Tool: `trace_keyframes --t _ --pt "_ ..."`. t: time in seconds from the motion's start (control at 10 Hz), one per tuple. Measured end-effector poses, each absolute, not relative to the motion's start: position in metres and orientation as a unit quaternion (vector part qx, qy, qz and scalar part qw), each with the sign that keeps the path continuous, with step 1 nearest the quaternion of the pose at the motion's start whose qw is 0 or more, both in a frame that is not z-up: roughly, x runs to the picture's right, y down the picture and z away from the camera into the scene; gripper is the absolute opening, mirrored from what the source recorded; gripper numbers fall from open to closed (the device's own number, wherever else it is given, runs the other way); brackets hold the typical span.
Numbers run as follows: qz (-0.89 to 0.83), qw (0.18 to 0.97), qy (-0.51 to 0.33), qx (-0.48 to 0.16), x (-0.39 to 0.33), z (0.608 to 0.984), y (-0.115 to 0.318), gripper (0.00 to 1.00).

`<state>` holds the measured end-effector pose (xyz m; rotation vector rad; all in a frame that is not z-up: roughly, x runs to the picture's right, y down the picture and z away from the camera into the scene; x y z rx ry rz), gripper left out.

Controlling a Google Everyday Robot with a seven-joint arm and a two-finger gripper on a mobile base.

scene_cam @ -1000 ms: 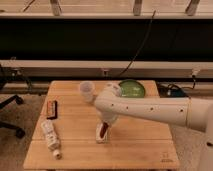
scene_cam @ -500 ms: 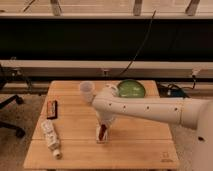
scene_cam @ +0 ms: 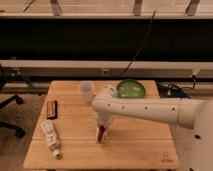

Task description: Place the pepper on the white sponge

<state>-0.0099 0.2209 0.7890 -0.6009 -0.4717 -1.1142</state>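
Gripper (scene_cam: 103,131) at frame center, pinching the red pepper (scene_cam: 101,135); light, slick, hold its middle

White arm reaches in from right, elbow bent, tool (scene_cam: 102,133) pointing straight down.

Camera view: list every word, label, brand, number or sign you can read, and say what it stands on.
No text can be read.
Table: small mark at its near right corner, too small to read.
Bottle lying at the left: label blurred.
Dark packet: print unreadable.
Tool, low over the table's middle: no marking visible.
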Motion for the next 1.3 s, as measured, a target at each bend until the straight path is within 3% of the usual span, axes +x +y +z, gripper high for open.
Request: trace_keyframes --t 0.2,0.3,1.3 --pt "-0.517 0.780 -0.222 -0.276 -0.0127 0.7897 0.2221 0.77" --pt "-0.517 0.779 -0.224 -0.275 -0.0134 0.7900 0.2228 0.80" --pt "-0.520 0.777 -0.227 -0.272 -0.0122 0.7936 0.2193 0.80"
